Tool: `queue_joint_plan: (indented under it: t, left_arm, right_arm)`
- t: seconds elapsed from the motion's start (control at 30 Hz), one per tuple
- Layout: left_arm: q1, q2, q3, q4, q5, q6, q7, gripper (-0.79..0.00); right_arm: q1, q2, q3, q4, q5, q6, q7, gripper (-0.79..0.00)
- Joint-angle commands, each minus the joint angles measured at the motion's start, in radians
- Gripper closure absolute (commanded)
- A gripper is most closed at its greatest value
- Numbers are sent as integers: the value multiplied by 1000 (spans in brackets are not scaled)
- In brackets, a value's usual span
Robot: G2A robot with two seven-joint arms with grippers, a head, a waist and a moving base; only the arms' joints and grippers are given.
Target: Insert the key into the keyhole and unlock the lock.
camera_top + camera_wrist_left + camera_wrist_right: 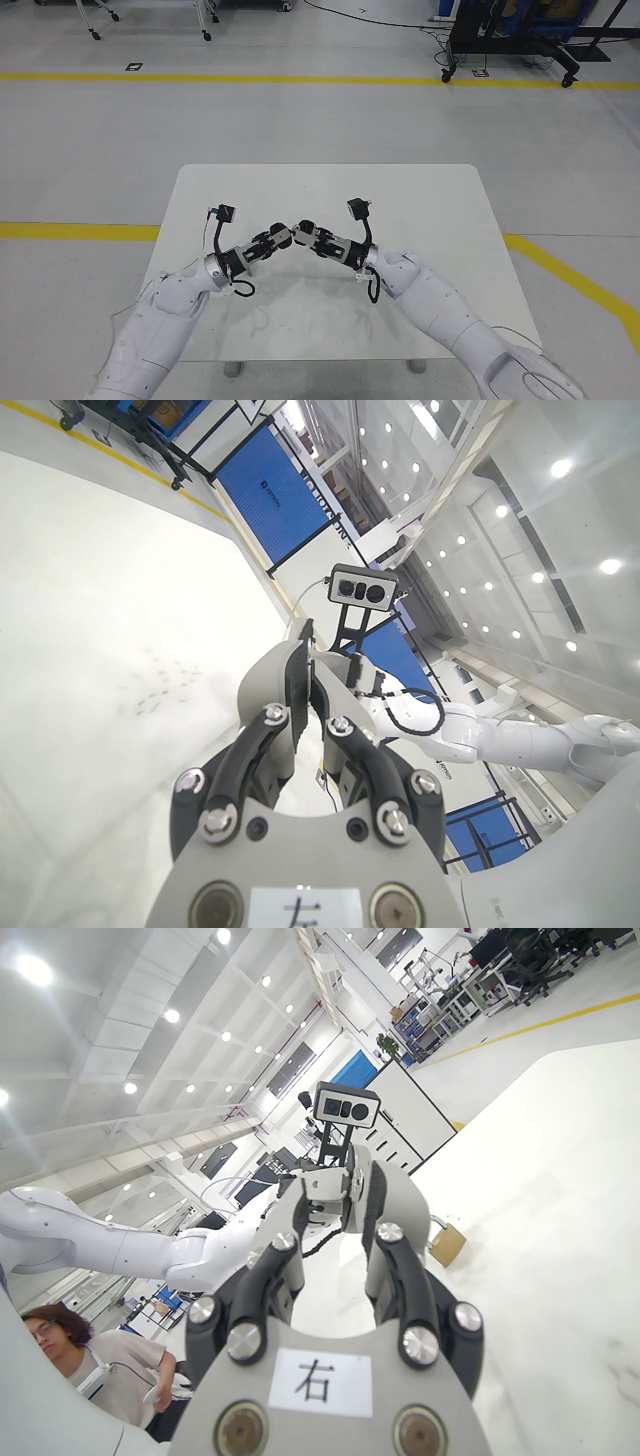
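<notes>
The two arms meet over the middle of the white surface (420,200), raised above it, with the left tool (283,237) and the right tool (303,231) tip to tip.

In the left wrist view the left tool (306,640) is clenched: its dark ribbed pads (295,680) lie almost flat against each other, and a thin dark sliver sticks out past their ends. I cannot tell what that sliver is. Just behind it is the right tool (357,672), close against the left one.

In the right wrist view the right tool (332,1178) has the end of the left tool right at its tip. There sits a small silvery round piece, which looks like the head of the key (356,1178), squeezed in where the two tools meet. The right tool is opening, and the left tool carries the key.

The lock (447,1246), brass-coloured with a silvery shackle, lies on the surface (550,1153) beneath the left tool, not touching it. The key is up in the air, apart from the lock.
</notes>
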Motion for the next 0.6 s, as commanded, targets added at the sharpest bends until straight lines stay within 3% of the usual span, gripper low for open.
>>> queue_joint_plan:
  t: [0.0, 0.5, 0.57]
  left_arm:
    - [1, 2, -7, 1, -6, -3, 1, 0]
    - [5, 6, -32, 7, -32, 3, 17, 0]
    - [15, 8, -42, -17, 38, 14, 57, 0]
  right_arm:
    - [0, 0, 0, 0, 0, 0, 0, -785]
    - [0, 0, 0, 0, 0, 0, 0, -785]
    - [20, 14, 28, -9, -139, 88, -4, -785]
